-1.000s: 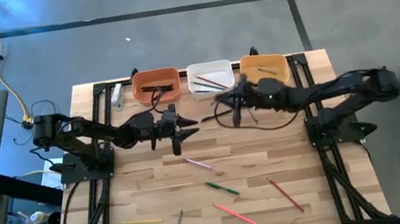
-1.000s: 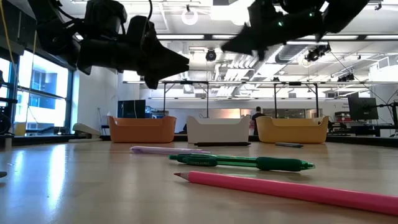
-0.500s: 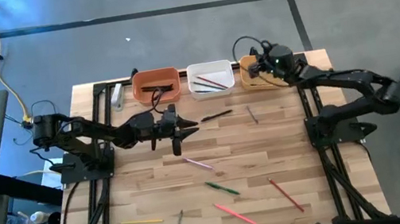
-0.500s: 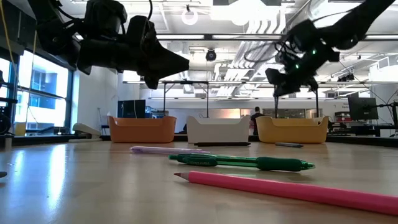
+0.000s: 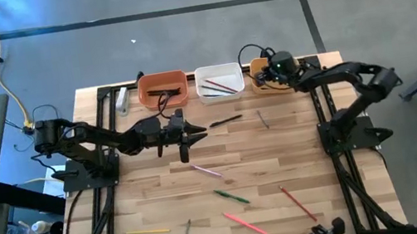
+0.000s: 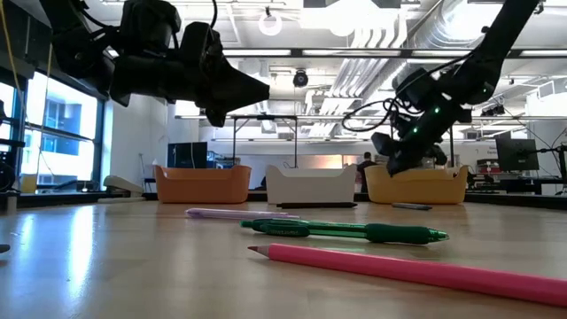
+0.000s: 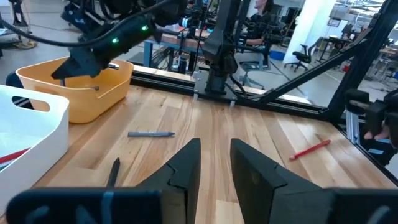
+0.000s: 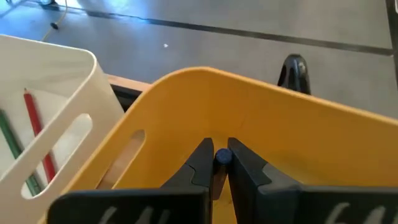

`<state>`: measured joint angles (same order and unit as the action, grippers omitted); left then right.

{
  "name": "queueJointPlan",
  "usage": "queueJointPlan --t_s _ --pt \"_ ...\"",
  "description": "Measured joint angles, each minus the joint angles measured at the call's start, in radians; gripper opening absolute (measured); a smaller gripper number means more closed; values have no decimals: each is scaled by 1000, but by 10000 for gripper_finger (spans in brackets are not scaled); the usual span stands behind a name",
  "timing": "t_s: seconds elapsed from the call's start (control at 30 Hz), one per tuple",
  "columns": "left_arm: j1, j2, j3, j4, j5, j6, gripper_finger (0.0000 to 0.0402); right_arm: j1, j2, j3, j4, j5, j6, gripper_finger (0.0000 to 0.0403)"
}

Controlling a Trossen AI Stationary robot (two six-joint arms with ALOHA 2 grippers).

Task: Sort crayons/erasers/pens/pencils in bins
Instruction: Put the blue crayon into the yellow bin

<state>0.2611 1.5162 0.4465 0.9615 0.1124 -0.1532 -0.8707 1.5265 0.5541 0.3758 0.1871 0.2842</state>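
Over the tabletop (image 5: 296,141), my right claw (image 8: 216,163) sat clamped on a blue-tipped stick (image 8: 221,157) inside the yellow-orange bin (image 8: 298,143); I judged releasing low best, left claw (image 7: 214,163) apart.

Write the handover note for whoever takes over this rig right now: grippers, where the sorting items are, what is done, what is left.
Right gripper: over the yellow-orange bin, shut on a thin blue-tipped stick, not yet dropped.
Left gripper: hovering mid-table, fingers slightly apart, holding nothing.
Done: sticks lie in the terracotta bin and the white bin.
Left: loose on the table are a black stick, grey stick, pale pink stick, green pen, pink pencil, red stick, yellow stick, and another grey stick.
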Motion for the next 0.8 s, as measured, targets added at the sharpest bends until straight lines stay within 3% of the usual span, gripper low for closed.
queueJointPlan --t_s 0.23,0.57,0.8 --pt "0 0 0 0 0 0 76 -2 13 0 2 -1 31 23" --pt "0 0 0 0 0 -1 76 -7 13 0 2 52 31 108" --pt "0 0 0 0 0 0 76 -6 12 0 1 137 22 142"
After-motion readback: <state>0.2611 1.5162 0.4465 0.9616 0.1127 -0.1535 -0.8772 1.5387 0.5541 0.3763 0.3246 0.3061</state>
